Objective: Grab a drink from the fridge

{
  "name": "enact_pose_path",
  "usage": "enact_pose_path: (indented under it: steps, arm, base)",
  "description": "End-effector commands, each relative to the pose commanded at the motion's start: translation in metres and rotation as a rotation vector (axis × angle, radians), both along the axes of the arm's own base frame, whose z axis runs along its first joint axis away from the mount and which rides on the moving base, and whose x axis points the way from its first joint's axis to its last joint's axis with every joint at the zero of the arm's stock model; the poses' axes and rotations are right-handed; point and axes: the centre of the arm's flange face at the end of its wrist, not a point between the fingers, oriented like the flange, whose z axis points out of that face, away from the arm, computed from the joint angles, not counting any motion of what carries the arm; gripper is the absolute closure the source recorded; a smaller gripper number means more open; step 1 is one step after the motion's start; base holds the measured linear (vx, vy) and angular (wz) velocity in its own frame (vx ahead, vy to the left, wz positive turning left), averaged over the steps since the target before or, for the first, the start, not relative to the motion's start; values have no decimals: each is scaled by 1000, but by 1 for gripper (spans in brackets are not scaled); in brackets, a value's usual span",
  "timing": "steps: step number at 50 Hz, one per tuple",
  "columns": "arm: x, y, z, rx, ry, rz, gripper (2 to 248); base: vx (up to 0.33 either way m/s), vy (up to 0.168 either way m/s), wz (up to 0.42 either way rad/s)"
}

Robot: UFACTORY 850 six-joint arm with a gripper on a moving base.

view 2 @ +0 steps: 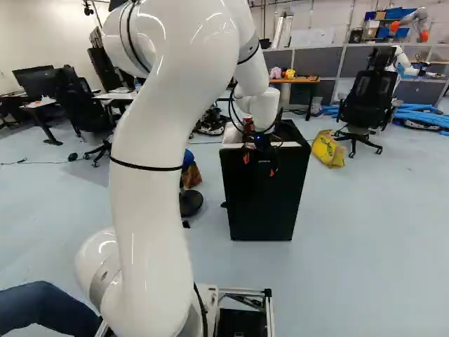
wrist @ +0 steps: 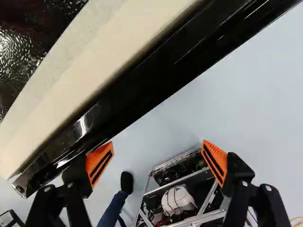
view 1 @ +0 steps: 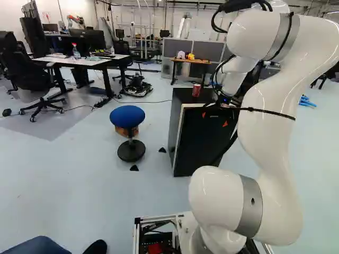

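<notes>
Tool (view 1: 214, 119) released (pads (wrist: 217, 158) wide apart) beside fridge (view 1: 204, 148), red can (view 1: 196, 90) atop the latter

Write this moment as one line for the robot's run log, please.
gripper: open, near fridge door, top edge | red can: on fridge | drink in gripper: none

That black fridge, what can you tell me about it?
The fridge is a small, boxy one, upright on the pale floor. Its top looks dark and textured, its door black with a glossy edge, a cream band between. A red can stands on top. The open gripper is by the door's upper edge; touching or not isn't clear.
</notes>
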Motion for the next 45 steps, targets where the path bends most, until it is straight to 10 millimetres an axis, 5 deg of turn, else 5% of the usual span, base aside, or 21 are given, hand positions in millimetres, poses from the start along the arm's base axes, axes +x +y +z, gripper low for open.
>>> enact_pose_path:
  steps: [25,45]
  arm:
    - [2,-2,0,-23,-32,-6,3]
    - [-25,1,1,-13,-12,-21,3]
  base:
    - [0,0,0]
    - [0,0,0]
